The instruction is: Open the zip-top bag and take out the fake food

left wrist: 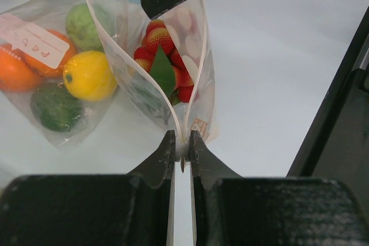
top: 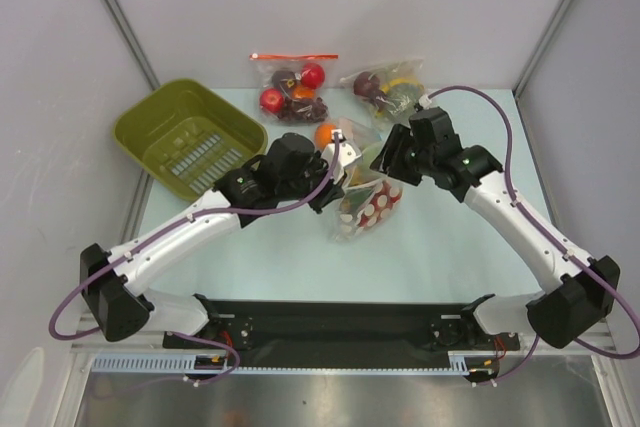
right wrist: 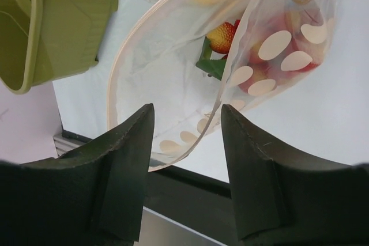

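Observation:
The zip-top bag (top: 365,205), clear with whitish oblong marks, lies mid-table with its mouth held open. My left gripper (left wrist: 182,149) is shut on one edge of the mouth; it also shows in the top view (top: 335,162). The fake food (left wrist: 164,61), red strawberry pieces and a green leaf piece, sits inside the bag. My right gripper (right wrist: 187,125) is open, and the bag's other rim (right wrist: 173,56) curves between its fingers without being pinched. It also shows in the top view (top: 386,162). A strawberry (right wrist: 222,36) shows through the open mouth.
A green basket (top: 185,137) stands at the back left. A clear bag with a red zip strip (top: 295,87) and a bag of round fruit (top: 390,87) lie at the back. Another bag of orange, yellow and green balls (left wrist: 57,79) lies right beside the open bag.

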`<state>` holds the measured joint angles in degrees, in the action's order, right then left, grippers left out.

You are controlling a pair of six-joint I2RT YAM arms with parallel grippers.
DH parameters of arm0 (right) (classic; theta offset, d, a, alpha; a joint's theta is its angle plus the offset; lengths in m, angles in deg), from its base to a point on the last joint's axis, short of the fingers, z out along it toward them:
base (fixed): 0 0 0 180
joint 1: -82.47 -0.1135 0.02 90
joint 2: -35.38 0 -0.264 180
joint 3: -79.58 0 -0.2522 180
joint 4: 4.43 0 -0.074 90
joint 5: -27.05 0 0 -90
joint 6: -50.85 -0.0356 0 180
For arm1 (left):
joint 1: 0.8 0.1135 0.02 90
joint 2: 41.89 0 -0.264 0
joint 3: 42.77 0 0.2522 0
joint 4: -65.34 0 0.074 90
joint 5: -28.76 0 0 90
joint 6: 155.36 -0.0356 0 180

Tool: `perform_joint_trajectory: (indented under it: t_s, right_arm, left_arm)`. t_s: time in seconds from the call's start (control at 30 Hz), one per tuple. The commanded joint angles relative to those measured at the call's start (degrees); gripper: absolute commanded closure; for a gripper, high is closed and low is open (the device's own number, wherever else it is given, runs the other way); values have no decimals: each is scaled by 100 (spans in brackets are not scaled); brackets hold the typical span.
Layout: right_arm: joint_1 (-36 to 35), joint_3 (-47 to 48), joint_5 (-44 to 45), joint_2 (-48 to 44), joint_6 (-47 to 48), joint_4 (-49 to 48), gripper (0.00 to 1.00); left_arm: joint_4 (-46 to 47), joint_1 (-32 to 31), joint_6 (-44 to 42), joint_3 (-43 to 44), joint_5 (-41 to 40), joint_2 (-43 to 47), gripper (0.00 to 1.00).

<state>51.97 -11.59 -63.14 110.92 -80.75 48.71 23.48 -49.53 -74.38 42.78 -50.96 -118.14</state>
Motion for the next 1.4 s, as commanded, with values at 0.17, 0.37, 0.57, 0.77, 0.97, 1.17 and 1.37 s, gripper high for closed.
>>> perform_joint_trajectory:
  t_s: [0.17, 0.37, 0.57, 0.77, 0.97, 1.17, 1.37]
  right_arm:
    - [-140, 87, 98, 197, -111, 35, 93]
    - [-237, 69, 238, 109, -14, 158, 100]
    - [-439, -45, 370, -57, -32, 185, 100]
    - [-606, -159, 493, -154, -67, 176, 100]
    - [-641, -229, 599, -277, -76, 158, 100]
    - [-641, -151, 774, -330, 56, 263, 100]
    - [-589, 148, 1169, -435, 328, 684, 100]
  left_arm:
    - [384, -49, 233, -183, 255, 374, 100]
    - [437, 4, 427, 159, -70, 313, 35]
    - [603, 302, 1119, 1020, -140, -275, 22]
    - [86, 347, 1113, 1785, -352, -1199, 4]
    - [-143, 373, 1174, 1847, -255, -1594, 9]
    - [-512, 426, 1183, 1997, 122, -1946, 38]
    - [-346, 847, 1367, 1734, 772, -1815, 100]
